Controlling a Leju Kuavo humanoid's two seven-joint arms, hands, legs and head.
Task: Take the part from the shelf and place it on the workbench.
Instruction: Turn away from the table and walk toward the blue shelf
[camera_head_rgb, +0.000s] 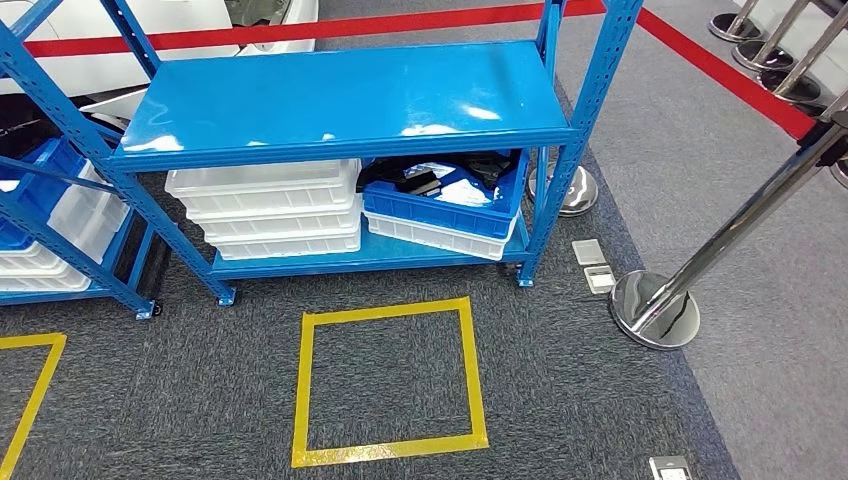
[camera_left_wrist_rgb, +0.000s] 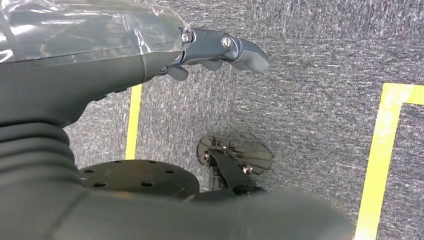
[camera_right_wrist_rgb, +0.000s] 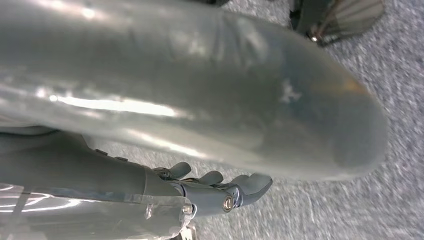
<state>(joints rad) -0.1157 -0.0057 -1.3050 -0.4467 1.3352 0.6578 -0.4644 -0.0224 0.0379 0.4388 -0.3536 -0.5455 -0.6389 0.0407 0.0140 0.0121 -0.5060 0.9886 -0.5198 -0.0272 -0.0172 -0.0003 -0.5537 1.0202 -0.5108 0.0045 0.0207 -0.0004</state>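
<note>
- Head view: we face a blue shelf (camera_head_rgb: 345, 105) whose top deck is bare. The part we want most likely lies among the dark pieces (camera_head_rgb: 432, 178) in the blue bin (camera_head_rgb: 450, 210), which sits on a white tray at the right end of the lower deck, tilted and jutting past the front edge. We cannot single out one part from here. White crates (camera_head_rgb: 270, 208) are stacked at the left end of that deck. A yellow floor square (camera_head_rgb: 385, 380) lies between us and the shelf, and a chrome stanchion (camera_head_rgb: 655, 305) stands off the shelf's right front leg.
- Left wrist view: our left hand (camera_left_wrist_rgb: 220, 50) hangs over the grey carpet near yellow tape, fingers loosely extended and apart, holding nothing.
- Right wrist view: our right hand (camera_right_wrist_rgb: 215, 187) also hangs beside the body above the carpet, fingers a little curled but apart, with nothing in it.
- The step in hand, as we judge it, is the approach:
  - we square up to the right half of the shelf, so the bin comes within the right arm's reach;
  - we keep clear of the stanchion base;
  - we reach under the top deck at a low angle, since it overhangs the bin;
  - we take the part without pushing the bin, which looks ready to slide.
</note>
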